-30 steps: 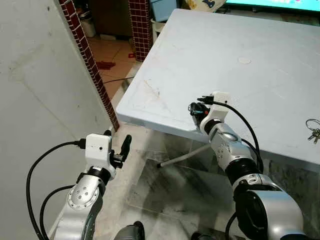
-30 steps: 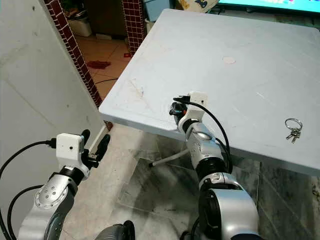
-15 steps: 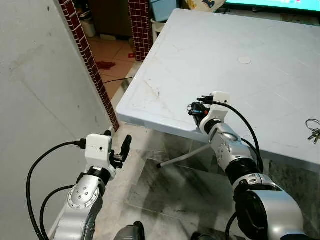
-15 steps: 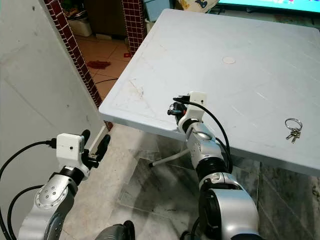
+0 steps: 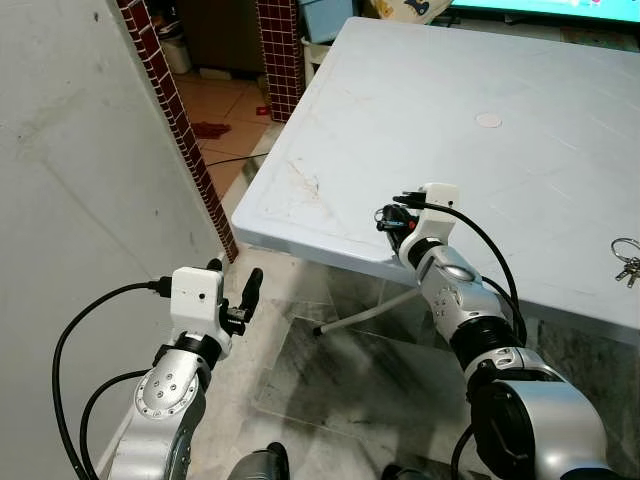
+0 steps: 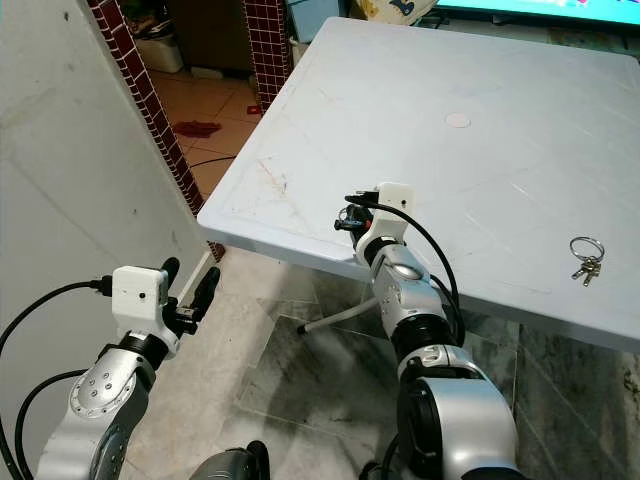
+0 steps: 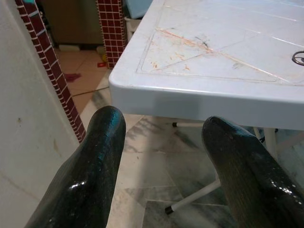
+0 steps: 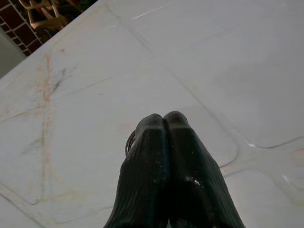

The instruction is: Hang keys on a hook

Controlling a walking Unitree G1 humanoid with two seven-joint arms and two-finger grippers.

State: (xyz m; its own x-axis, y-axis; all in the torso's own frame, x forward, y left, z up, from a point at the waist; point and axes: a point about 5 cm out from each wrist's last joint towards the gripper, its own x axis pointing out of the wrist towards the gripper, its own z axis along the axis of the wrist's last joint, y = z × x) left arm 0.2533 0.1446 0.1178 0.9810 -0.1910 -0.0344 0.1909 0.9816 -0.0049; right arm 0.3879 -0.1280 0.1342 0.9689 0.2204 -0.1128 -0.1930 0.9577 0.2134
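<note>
Right gripper (image 8: 164,124) fingers pressed together over the white table (image 5: 420,110).
Left gripper (image 7: 161,128) spread, beside the table edge; keys (image 6: 586,258) well apart.

It was a lived-in home: a scuffed white plastic table (image 5: 450,110) stood on a marble-tiled floor (image 5: 340,370), a red-tiled pillar (image 5: 280,55) at eleven o'clock, a plain plaster wall (image 5: 70,180) at nine.

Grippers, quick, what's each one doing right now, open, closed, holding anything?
Left gripper: open, holding nothing, beside the white table.
Right gripper: closed, fingers pressed together over the table; whether it pinches anything cannot be told.
</note>
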